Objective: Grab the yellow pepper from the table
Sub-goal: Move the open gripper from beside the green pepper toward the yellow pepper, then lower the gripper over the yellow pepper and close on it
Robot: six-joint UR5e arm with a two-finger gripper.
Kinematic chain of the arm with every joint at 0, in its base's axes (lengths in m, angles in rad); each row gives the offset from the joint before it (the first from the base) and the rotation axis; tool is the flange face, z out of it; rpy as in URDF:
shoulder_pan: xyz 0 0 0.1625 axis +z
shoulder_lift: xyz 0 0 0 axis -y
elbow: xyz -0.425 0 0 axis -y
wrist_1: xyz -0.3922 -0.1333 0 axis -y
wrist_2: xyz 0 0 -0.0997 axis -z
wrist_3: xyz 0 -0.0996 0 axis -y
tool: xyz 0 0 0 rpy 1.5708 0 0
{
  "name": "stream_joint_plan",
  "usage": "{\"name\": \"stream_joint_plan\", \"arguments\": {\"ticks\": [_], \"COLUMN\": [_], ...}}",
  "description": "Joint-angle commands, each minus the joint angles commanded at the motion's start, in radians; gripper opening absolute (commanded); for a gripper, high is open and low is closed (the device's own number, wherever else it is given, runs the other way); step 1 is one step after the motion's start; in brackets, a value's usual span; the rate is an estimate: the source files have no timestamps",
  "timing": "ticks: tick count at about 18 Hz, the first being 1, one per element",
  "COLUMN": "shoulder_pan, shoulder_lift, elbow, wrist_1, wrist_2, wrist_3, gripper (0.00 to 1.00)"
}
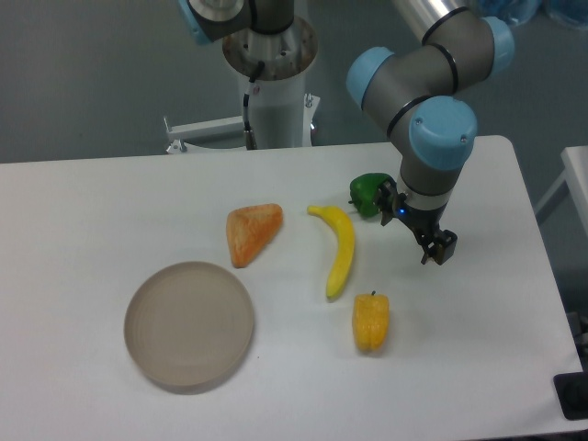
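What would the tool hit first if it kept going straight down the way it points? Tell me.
Most likely bare table. The tool points down, with the yellow pepper off to one side and the banana farther over. Its height above the surface is hard to judge from this single view.

Soft, even overhead light, faint shadows on the table [92,211], slightly grainy.

The arm reaches in from the upper right, its wrist bent downward. The claw [437,250] hangs low above the surface [92,211], empty; its fingers are parted.
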Motion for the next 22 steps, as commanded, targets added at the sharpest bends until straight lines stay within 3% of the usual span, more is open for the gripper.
{"name": "stream_joint_plan", "arguments": {"ticks": [11, 22], "shoulder_pan": [0.002, -0.060], "shoulder_lift": [0.002, -0.055], "elbow": [-0.003, 0.017], "wrist_1": [0.002, 0.015], "wrist_2": [-0.074, -0.072], "wrist_3": [-0.070, -0.511], "gripper": [1.00, 1.00]}}
